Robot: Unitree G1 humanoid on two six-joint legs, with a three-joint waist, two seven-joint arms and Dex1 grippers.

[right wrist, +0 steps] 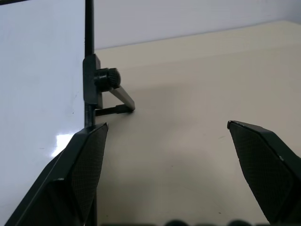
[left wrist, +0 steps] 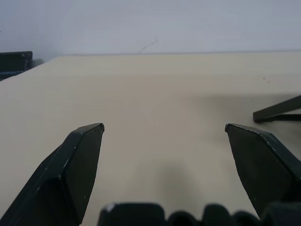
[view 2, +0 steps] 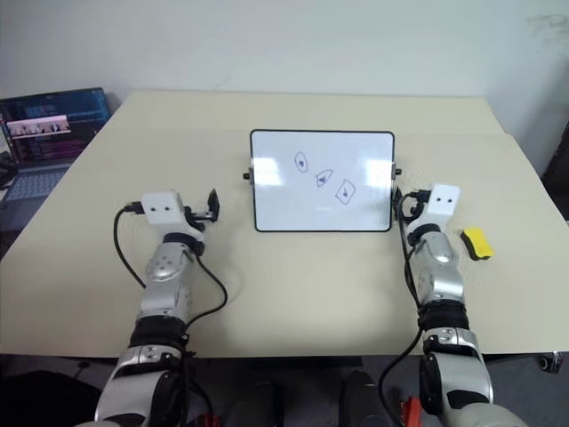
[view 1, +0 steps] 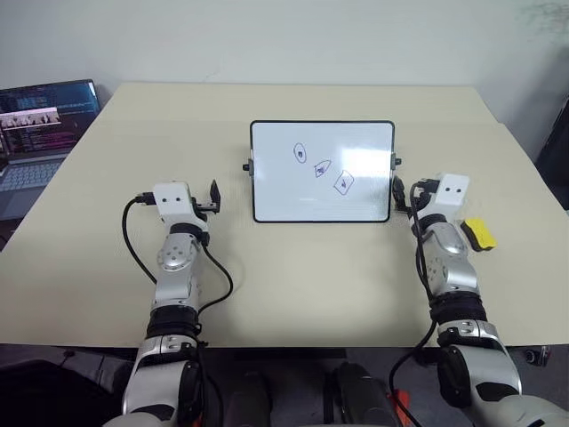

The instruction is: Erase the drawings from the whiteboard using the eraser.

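The whiteboard [view 1: 356, 200] stands propped on the middle of the beige table, and the drawings [view 1: 323, 167], three small blue doodles, run diagonally across its centre. The eraser [view 1: 479, 233], a yellow block with a black underside, lies on the table just right of my right forearm. My left gripper [view 1: 213, 197] hovers left of the board, open and empty, its fingers [left wrist: 84, 155] wide apart. My right gripper [view 1: 399, 192] is at the board's right edge, open and empty, with the board's side knob [right wrist: 107, 77] just ahead of it.
An open laptop [view 1: 40, 124] sits off the table's left rear corner. The board's stand leg [left wrist: 277, 110] reaches back across the table behind it. The table's near edge [view 1: 293, 342] runs under my forearms.
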